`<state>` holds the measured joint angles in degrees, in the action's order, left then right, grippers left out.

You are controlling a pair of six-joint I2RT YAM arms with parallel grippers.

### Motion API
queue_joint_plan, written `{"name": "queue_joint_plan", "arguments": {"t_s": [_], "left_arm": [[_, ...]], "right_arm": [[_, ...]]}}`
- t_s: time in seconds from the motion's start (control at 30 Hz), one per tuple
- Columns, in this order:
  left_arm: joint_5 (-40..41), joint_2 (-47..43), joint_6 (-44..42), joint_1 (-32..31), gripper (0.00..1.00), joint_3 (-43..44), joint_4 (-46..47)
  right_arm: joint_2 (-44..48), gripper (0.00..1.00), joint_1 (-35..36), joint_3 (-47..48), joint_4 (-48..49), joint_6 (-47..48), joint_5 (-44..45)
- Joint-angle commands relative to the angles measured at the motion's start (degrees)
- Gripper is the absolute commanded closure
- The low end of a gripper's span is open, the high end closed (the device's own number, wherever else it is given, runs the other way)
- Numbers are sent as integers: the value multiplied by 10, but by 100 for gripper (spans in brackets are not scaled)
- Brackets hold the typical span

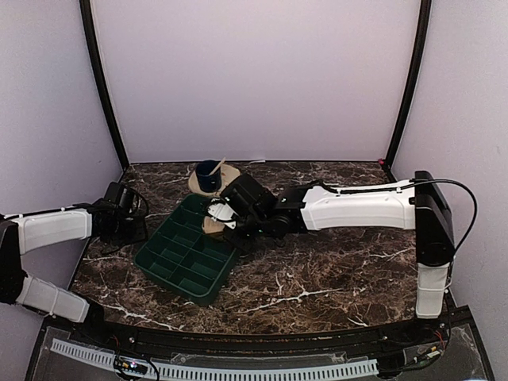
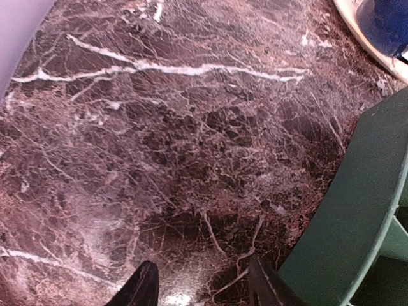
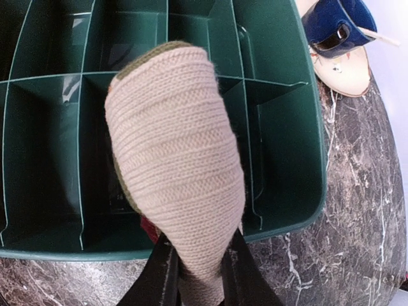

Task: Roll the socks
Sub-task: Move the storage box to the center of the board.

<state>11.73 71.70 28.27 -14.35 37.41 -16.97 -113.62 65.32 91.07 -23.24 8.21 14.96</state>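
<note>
Right wrist view looks down on the socks [image 3: 175, 159]. They are rolled up into one fat tan bundle. A thin green edge runs along the left side of the roll, and a tiny bit of red peeks out near the bottom. The right claw [image 3: 201, 271] is closed on the narrow bottom end of the roll, with one black finger [image 3: 164, 280] pressed on each side. The roll hangs over the green tray [image 3: 280, 127], which has many small boxes inside. I cannot tell if the roll touches the tray.

From the top view, the right arm reaches from the right side to about the middle of the dark stone table [image 1: 333, 270]. Its claw holds the roll at the far right edge of the tray. The tray sits left of the middle, turned at a slant.

Just past the far end of the tray there is a blue cup [image 1: 209, 173] standing on a pale plate [image 1: 230, 170]. A thin stick [image 1: 221, 163] pokes out of the cup.

The left claw [image 2: 204, 290] is at the left side of the table, near the left edge of the tray. Its two fingers are spread apart and there is nothing between them. Under it is only the bare stone. The tray's wall is just to its right.
</note>
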Motion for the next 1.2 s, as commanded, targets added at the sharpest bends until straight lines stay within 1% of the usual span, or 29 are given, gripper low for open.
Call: {"name": "queue_joint_plan", "arguments": {"t_s": [0.0, 0.2, 0.33, 0.7, 1.17], "left_arm": [[-23, 18, 5, 4, 51, -9, 16], [-46, 30, 11, 3, 52, -16, 31], [-59, 32, 14, 3, 53, -20, 34], [-81, 27, 16, 4, 55, -25, 39], [-90, 28, 17, 3, 56, -28, 46]], "right_arm": [[-8, 100, 3, 22, 22, 24, 31], [-39, 100, 30, 32, 19, 70, 75], [-59, 100, 52, 41, 17, 85, 95], [-62, 100, 84, 46, 7, 78, 100], [-78, 100, 94, 87, -68, 43, 77]]}}
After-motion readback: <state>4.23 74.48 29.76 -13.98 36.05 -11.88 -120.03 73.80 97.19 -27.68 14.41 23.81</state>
